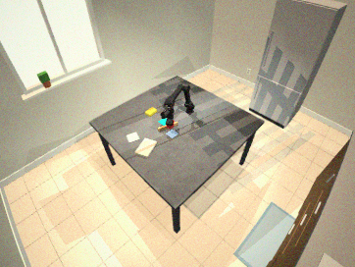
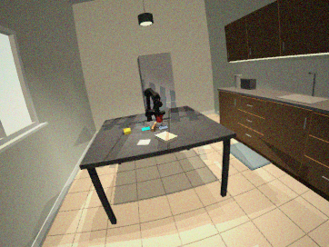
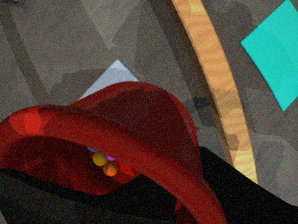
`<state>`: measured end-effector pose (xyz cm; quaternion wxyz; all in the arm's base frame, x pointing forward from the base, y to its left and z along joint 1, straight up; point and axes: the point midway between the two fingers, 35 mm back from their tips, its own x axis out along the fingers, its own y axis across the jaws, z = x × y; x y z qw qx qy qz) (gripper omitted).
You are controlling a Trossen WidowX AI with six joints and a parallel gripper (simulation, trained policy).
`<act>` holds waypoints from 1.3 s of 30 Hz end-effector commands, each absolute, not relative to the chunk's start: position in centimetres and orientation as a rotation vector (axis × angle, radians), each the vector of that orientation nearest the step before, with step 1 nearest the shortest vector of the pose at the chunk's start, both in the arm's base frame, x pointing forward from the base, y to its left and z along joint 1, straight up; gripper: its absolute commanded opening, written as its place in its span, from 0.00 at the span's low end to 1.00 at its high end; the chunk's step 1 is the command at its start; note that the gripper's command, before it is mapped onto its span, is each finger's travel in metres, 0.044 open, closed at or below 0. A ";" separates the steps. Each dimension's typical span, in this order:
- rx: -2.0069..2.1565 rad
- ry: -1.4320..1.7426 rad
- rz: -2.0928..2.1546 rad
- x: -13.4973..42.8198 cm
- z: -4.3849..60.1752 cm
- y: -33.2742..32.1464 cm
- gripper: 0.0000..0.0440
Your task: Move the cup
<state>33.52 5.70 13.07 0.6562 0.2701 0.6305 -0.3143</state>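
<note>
Dark tabletop (image 1: 196,167) (image 2: 136,152) beneath red cup (image 1: 170,126) (image 2: 159,119) (image 3: 165,117), marbles (image 3: 104,163) inside, its wall gripped by the pincer (image 1: 170,122) (image 2: 159,116)

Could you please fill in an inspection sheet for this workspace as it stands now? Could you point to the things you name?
Surface: dark table (image 1: 196,162) (image 2: 136,152), patched with light and shadow.
Job's things: red cup (image 1: 170,126) (image 2: 159,119) (image 3: 150,107) tilted in the wrist view, marbles (image 3: 105,164) inside; blue-grey pad (image 1: 172,133) (image 2: 164,127) (image 3: 114,75); teal pad (image 1: 162,121) (image 2: 145,129) (image 3: 275,55); wooden bar (image 1: 162,128) (image 2: 154,125) (image 3: 217,75) between the pads.
Clutter: yellow block (image 1: 151,111) (image 2: 127,131), white square (image 1: 132,137) (image 2: 144,142), cream slab (image 1: 146,147) (image 2: 166,136).
Hand: closed on the cup.
Cables: nothing seen.
Surroundings: fridge (image 1: 294,59) (image 2: 154,68), window (image 1: 46,34) (image 2: 9,86), brown cabinets (image 1: 309,216) (image 2: 282,123).
</note>
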 end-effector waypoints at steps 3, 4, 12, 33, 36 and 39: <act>0.668 1.393 -0.731 33.8 14.4 4.6 0.00; 0.676 1.385 -0.735 33.9 14.6 4.3 0.00; 0.737 1.322 -0.762 34.4 15.6 1.7 0.00; 0.834 1.210 -0.843 34.0 15.3 -4.7 0.00; 0.843 1.201 -0.855 33.7 14.9 -5.4 0.00; 0.852 1.193 -0.866 33.5 14.5 -6.0 0.00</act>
